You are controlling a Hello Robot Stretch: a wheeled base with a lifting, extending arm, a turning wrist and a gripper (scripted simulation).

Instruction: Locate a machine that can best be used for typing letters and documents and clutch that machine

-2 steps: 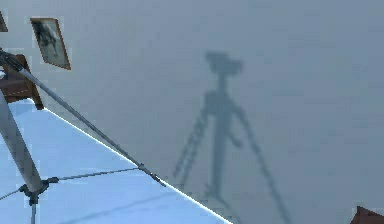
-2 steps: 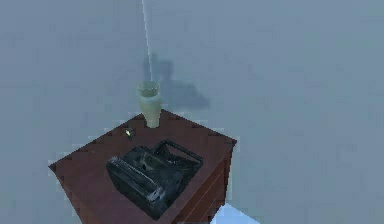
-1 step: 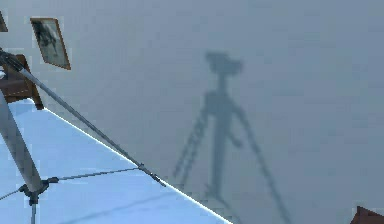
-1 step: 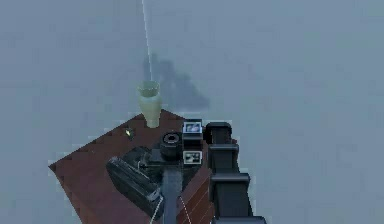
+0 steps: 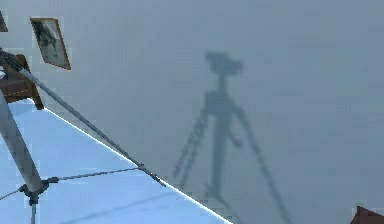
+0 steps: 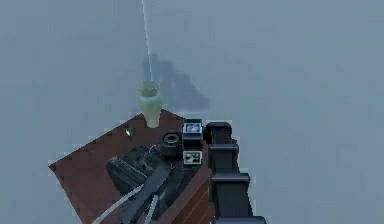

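Arm side view: the dark arm reaches over a red-brown table. The gripper is right at a dark blocky object lying mid-tabletop, with grey streaks along its near side. It's too blurred to call it a typing machine. Holding anything? Cannot tell. Beyond, at the table's far corner, a pale vase stands upright with one thin stem rising from it. Ahead: tripod legs, then a framed picture on the wall.
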